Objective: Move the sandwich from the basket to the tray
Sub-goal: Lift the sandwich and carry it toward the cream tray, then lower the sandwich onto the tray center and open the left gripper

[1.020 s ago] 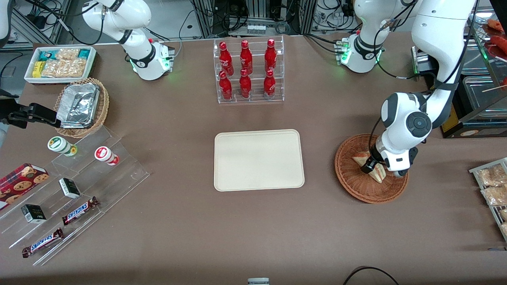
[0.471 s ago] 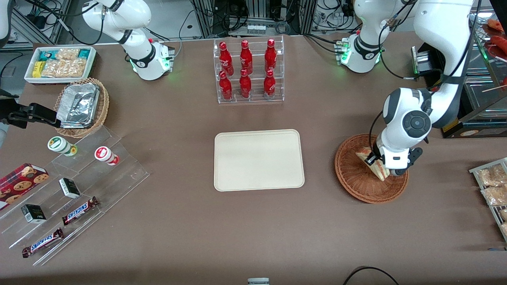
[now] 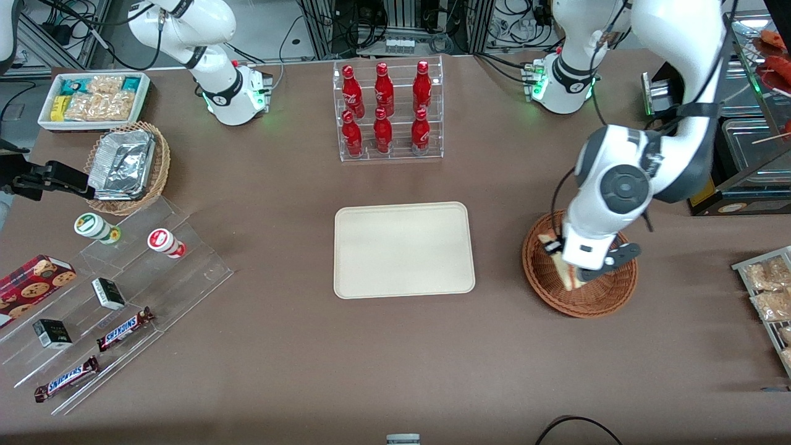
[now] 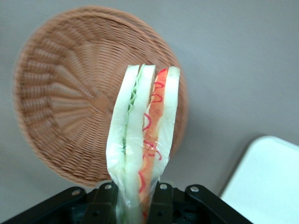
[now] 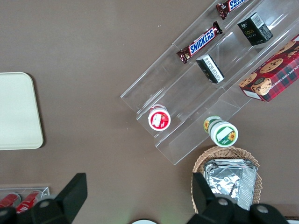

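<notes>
The gripper (image 3: 565, 262) of the left arm hangs above the basket (image 3: 544, 281), its fingers (image 4: 105, 200) pinched on the narrow end of the sandwich (image 4: 142, 140). The sandwich is lifted clear of the basket's woven floor; seen from the wrist, its cut edge faces the camera, with green filling between one pair of bread slices and red-orange filling between the other, all under clear wrap. In the front view a long strip of the sandwich (image 3: 563, 272) shows beside the wrist. The basket (image 4: 70, 107) stands toward the working arm's end of the surface. The tray (image 3: 403, 250) lies flat at the middle of the surface, well apart from the basket; one rounded corner of the tray (image 4: 266, 182) shows in the wrist view.
</notes>
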Controlling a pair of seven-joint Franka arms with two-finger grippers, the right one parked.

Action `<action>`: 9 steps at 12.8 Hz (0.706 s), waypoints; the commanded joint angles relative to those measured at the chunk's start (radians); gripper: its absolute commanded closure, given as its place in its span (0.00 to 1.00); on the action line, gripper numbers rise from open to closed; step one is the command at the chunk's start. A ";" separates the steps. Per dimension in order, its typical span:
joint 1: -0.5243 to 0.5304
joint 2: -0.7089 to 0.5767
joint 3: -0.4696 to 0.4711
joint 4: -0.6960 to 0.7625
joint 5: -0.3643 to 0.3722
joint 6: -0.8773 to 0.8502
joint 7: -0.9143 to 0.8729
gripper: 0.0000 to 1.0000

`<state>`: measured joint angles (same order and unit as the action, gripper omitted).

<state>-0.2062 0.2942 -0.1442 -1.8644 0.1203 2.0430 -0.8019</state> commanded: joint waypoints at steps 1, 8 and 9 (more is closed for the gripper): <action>-0.114 0.138 0.008 0.161 -0.043 -0.027 0.023 1.00; -0.341 0.422 0.009 0.479 -0.156 -0.020 -0.045 1.00; -0.364 0.445 0.009 0.508 -0.156 -0.021 -0.072 1.00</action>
<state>-0.5211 0.6702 -0.1505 -1.4679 -0.0209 2.0475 -0.8335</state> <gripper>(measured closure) 0.806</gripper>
